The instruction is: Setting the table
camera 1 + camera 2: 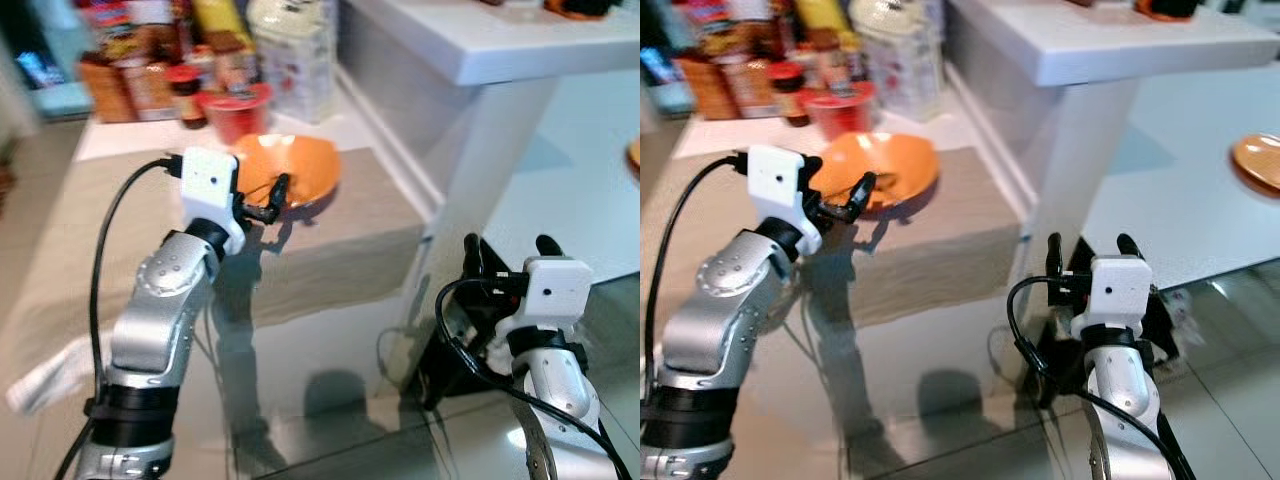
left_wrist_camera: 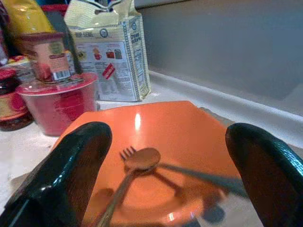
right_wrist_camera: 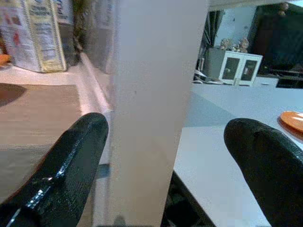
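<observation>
An orange plate point(image 1: 300, 165) lies on the beige counter point(image 1: 340, 240), near its back edge. In the left wrist view a spoon point(image 2: 141, 160) and a fork point(image 2: 126, 152) rest crossed on the plate point(image 2: 184, 127). My left gripper point(image 1: 272, 198) is open and hovers at the plate's near rim, with one finger point(image 2: 78, 165) on each side of the cutlery. My right gripper point(image 1: 510, 246) is open and empty. It is low at the right, in front of the white pillar point(image 3: 151, 94). A second orange plate point(image 1: 1258, 160) sits on the white table point(image 1: 1180, 200) at the far right.
Jars, a red tub point(image 1: 235, 108) and a printed bag point(image 1: 295, 60) crowd the back of the counter behind the plate. A white raised ledge point(image 1: 480, 40) runs along the counter's right side. The counter's white front panel and the tiled floor lie below, and a white cloth point(image 1: 40, 380) lies at lower left.
</observation>
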`<state>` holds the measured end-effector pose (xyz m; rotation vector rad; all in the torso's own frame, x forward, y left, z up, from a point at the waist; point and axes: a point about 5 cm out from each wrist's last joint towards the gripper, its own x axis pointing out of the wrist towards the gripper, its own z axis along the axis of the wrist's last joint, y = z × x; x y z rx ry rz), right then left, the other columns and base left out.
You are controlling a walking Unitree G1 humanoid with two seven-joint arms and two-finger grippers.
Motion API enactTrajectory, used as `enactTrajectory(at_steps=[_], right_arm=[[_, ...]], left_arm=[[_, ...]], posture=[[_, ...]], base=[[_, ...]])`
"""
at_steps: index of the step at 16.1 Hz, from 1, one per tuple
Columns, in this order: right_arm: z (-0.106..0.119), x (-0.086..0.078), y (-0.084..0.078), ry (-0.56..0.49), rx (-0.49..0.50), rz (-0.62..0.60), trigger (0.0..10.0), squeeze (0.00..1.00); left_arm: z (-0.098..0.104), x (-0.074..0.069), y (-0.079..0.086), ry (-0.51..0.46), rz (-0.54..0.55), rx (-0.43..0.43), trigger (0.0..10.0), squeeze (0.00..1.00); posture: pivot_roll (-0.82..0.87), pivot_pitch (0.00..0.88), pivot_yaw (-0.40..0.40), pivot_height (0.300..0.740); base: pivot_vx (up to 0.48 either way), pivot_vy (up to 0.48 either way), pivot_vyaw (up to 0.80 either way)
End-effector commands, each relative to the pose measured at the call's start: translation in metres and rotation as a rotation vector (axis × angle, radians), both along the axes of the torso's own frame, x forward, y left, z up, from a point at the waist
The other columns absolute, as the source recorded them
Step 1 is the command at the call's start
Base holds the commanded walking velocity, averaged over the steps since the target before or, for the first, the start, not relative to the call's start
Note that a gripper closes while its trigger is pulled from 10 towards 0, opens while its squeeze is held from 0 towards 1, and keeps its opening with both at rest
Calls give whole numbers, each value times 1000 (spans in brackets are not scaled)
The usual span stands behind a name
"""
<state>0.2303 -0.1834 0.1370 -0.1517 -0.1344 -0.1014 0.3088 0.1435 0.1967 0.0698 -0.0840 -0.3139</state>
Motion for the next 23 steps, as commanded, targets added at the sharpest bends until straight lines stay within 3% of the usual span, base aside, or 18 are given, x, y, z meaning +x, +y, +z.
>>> enactTrajectory(at_steps=[1,4,6,12,13,14,18,19,23], right_arm=[[4,1,4,-9,-6,17,10000,0],[4,0,8,-8,-18,47,10000,47],[1,1,8,11,-7,46,10000,4],[-1,1,9,18,-7,54,10000,0],[-2,0,9,21,-7,54,10000,0],[-3,0,9,24,-8,56,10000,0],[-5,-1,11,30,-4,57,10000,0],[-6,-2,13,34,-3,57,10000,0],[-9,-4,15,40,1,46,10000,0]], left_arm=[[6,-1,3,-11,21,-7,10000,0],[6,-1,3,-13,51,-26,10000,0],[9,-2,3,-35,70,-28,10000,0],[15,0,-1,-59,81,-37,10000,0],[16,2,-7,-25,21,-33,10000,0],[19,7,-15,13,-78,30,10000,0],[46,15,-28,33,-259,76,10000,0],[47,12,-38,42,-337,89,10000,0],[34,12,-48,126,-464,175,10000,0]], posture=[[-83,0,27,740],[-80,0,18,740],[-77,0,16,740],[-79,0,9,740],[-79,0,9,740],[-76,0,2,740],[-76,0,7,740],[-78,0,12,740],[-96,0,30,740]], base=[[330,349,0],[274,394,410],[127,416,297],[0,0,0],[0,0,0],[0,0,0],[0,0,0],[0,0,0],[0,0,0]])
